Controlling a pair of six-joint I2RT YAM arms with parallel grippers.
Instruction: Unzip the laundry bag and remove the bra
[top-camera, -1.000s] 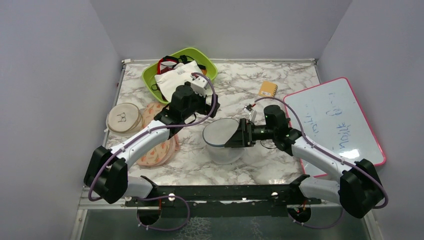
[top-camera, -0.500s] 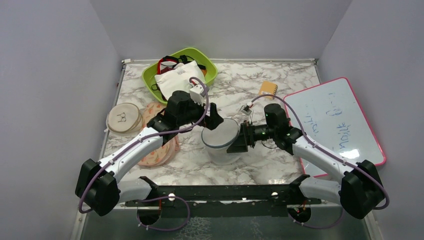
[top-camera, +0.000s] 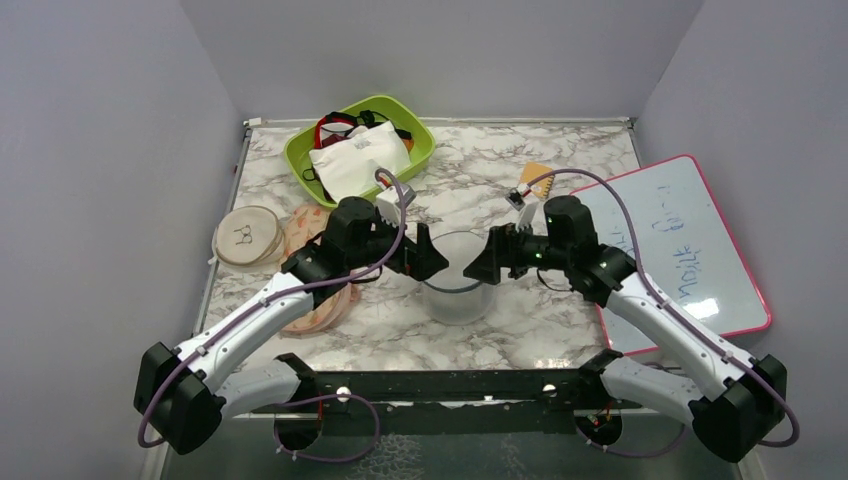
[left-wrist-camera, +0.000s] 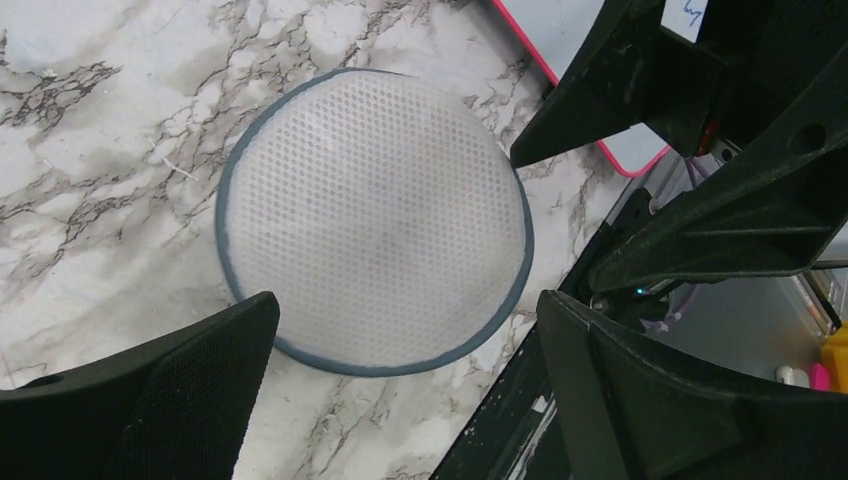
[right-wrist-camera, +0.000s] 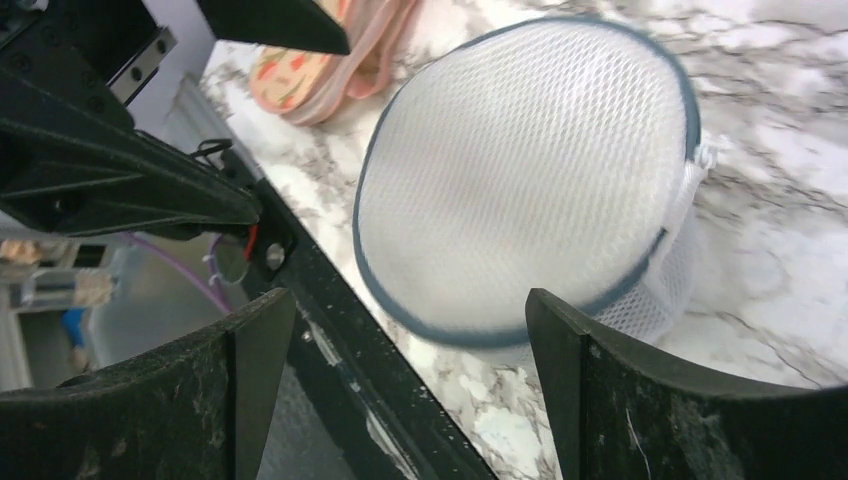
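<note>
**Laundry bag (top-camera: 457, 298) lay unopened toward the table's (top-camera: 480, 165) near edge.**
Left gripper (top-camera: 428, 262) and right gripper (top-camera: 482, 266) flanked it, jaws wide and empty, likely seeking the zip (left-wrist-camera: 224, 215).

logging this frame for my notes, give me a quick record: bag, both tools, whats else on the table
laundry bag: round white mesh, grey-blue rim, on marble table, looks zipped
left tool: open, by the bag's left side, holding nothing
right tool: open, by the bag's right side, holding nothing
bra: not visible
other items: green tray holding white pouch, beige disc, whiteboard
</note>
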